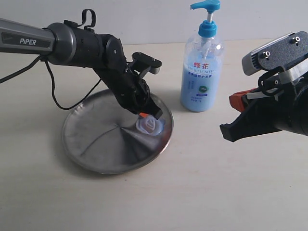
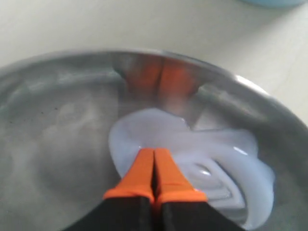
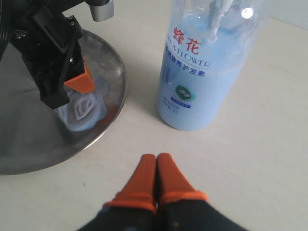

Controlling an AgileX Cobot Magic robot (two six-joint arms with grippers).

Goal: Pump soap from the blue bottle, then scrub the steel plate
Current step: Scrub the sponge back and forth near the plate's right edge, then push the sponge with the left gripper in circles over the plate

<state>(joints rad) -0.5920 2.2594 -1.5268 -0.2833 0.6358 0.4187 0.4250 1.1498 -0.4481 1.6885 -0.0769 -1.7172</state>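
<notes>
The steel plate [image 1: 101, 144] lies on the table left of centre, with a pale blue soap blob [image 1: 150, 127] on its right side. My left gripper [image 1: 149, 114] is shut, its orange tips down in the soap [image 2: 192, 159], nothing held between them. The blue bottle [image 1: 202, 67] stands upright behind and to the right of the plate [image 3: 43, 144], its label facing forward [image 3: 187, 62]. My right gripper [image 3: 156, 156] is shut and empty, hovering over bare table in front of the bottle, to the right of the plate. In the exterior view it [image 1: 226, 131] is at the right edge.
A black cable [image 1: 53, 91] hangs from the left arm down to the plate's back-left rim. The left gripper's orange tips are mirrored in the plate's far wall [image 2: 159, 82]. Pale tabletop [image 1: 216, 192] spreads in front and to the right.
</notes>
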